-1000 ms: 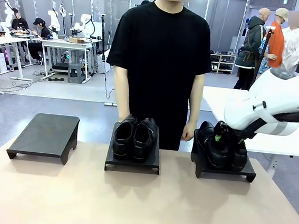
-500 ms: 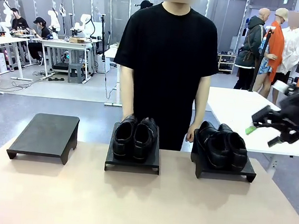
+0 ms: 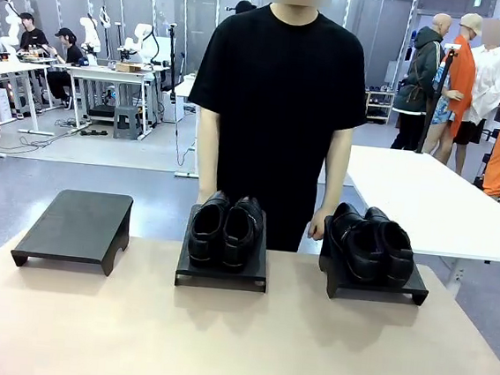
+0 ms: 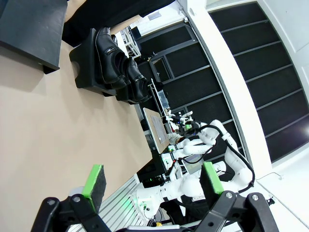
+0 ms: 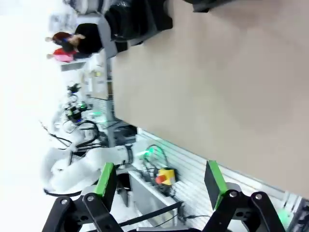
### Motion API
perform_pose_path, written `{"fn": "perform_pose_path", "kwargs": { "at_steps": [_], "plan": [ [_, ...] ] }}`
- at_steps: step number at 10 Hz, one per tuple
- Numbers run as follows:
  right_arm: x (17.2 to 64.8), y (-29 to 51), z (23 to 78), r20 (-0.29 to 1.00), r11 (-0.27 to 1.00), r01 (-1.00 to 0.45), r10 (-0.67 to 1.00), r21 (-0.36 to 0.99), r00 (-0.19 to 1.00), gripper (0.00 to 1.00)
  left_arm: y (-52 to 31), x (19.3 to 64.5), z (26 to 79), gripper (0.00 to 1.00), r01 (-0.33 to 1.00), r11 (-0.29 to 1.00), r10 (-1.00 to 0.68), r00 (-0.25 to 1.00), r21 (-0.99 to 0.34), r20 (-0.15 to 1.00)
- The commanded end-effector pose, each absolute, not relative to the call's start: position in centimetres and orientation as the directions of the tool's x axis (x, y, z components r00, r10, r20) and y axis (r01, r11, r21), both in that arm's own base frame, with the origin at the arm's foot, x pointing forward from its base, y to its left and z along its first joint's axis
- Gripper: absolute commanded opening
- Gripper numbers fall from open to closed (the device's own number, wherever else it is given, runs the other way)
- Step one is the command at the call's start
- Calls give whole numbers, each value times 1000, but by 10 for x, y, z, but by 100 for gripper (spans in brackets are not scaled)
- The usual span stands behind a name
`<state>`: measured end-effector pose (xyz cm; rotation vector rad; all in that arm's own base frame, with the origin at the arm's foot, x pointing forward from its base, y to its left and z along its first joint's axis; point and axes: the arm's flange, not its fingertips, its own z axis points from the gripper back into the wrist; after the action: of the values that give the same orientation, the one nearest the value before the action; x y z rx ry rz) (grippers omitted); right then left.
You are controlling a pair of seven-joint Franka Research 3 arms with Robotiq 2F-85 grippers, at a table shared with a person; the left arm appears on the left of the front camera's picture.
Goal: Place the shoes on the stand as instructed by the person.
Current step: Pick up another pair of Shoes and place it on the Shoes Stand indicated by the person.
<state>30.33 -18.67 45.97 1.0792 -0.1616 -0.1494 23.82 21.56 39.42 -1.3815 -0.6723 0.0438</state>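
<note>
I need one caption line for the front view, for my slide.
Two pairs of shoes on stands, third stand bare, person behind.

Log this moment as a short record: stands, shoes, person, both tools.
stands: three black stands in a row on the table; left stand bare
middle stand: one pair of black shoes side by side
right stand: second pair of shoes side by side
person: standing behind the middle stand, arms down, one hand by the right stand
left tool: open, holding nothing
right tool: open, holding nothing
</note>
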Motion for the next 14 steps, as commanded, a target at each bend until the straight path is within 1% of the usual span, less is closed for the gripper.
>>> {"fn": "perform_pose_path", "kwargs": {
  "at_steps": [1, 3, 4, 5, 6, 14],
  "plan": [
    [267, -217, 432, 62, 336, 38, -282, 941, 957, 93, 216, 239, 399, 100, 365, 203, 420, 805, -909, 418],
    [224, -230, 403, 42, 267, 45, -313, 963, 949, 93, 216, 239, 399, 100, 365, 203, 420, 805, -909, 418],
    [218, -232, 395, 38, 253, 49, -328, 966, 944, 93, 216, 239, 399, 100, 365, 203, 420, 805, -909, 418],
    [221, -230, 390, 9, 234, 71, -323, 970, 946, 93, 216, 239, 399, 100, 365, 203, 420, 805, -909, 418],
    [216, -233, 400, 18, 262, 76, -339, 962, 941, 93, 216, 239, 399, 100, 365, 203, 420, 805, -909, 418],
    [216, -233, 400, 18, 262, 76, -339, 962, 941, 93, 216, 239, 399, 100, 365, 203, 420, 805, -909, 418]
  ]
}}
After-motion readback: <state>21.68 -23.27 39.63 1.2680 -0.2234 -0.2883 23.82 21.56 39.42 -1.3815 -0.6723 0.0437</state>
